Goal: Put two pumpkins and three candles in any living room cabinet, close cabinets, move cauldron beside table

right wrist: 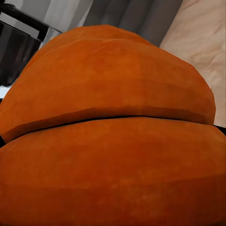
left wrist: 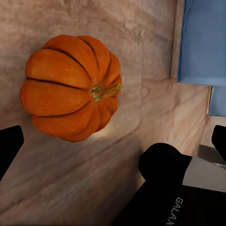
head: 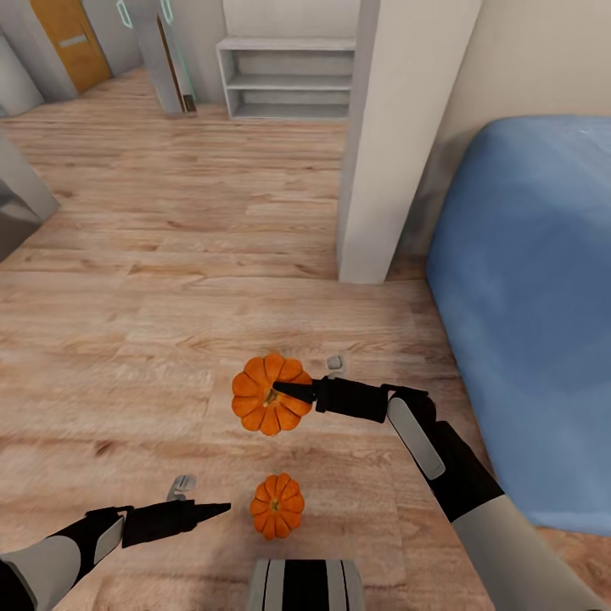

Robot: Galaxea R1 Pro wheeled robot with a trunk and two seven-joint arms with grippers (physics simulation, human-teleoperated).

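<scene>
Pumpkin looks held over the wood floor by the right gripper, apparently pinching across its top; squat, stem up, no long axis. Likely light, rigid, ribs give purchase. Second pumpkin sits on floor beside left gripper, fingers spread around it in the wrist view

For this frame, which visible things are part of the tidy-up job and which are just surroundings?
Job:
- far pumpkin, right gripper closed on it
- near pumpkin on the wood floor, by the open left gripper

Surroundings:
- blue sofa
- white pillar
- grey shelf unit
- orange door
</scene>
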